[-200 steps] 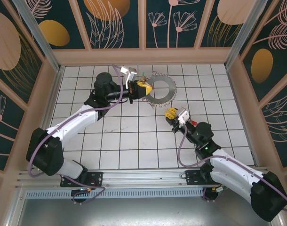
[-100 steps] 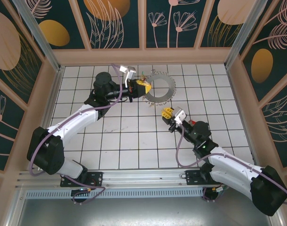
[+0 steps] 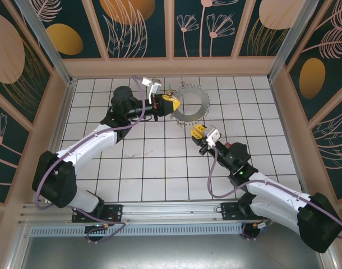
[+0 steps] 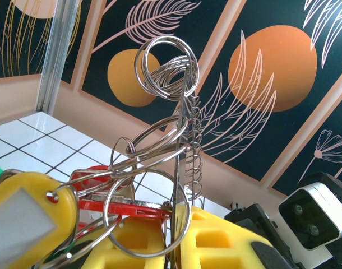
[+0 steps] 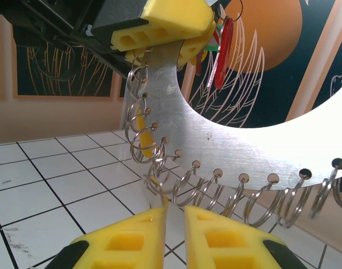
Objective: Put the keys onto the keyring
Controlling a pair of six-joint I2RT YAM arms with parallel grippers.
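Clamped by the left gripper (image 3: 166,103), yellow fingertips shut tight on its left rim: the keyring (image 3: 192,105), a large flat silvery metal hoop edged with small wire loops, held clear of the white tiled floor (image 3: 148,162) toward the far side of the table. From the right wrist, seen as a broad curved plate, the keyring (image 5: 216,129) with a row of punched holes along its edge, a small split ring (image 5: 202,188) threaded through each, and the left gripper (image 5: 165,25) pinched over its upper end. Hanging just beside that grip, the keys (image 5: 222,47): one red plastic head plain to see, a sliver of green behind it, blades too hidden to count. From the left wrist, looking along the keyring (image 4: 179,168) edge-on, with the keys (image 4: 95,178) and a yellow plastic tag (image 4: 25,216) with a grey label bunched on wire loops close above the yellow fingers (image 4: 216,241). Hovering just below the hoop's lower rim, well apart from the left one: the right gripper (image 3: 198,132). Up close on the right gripper (image 5: 174,235), only a narrow slit between the yellow pads, one small loop dipping right down to it; cannot tell whether pinched or merely touching.
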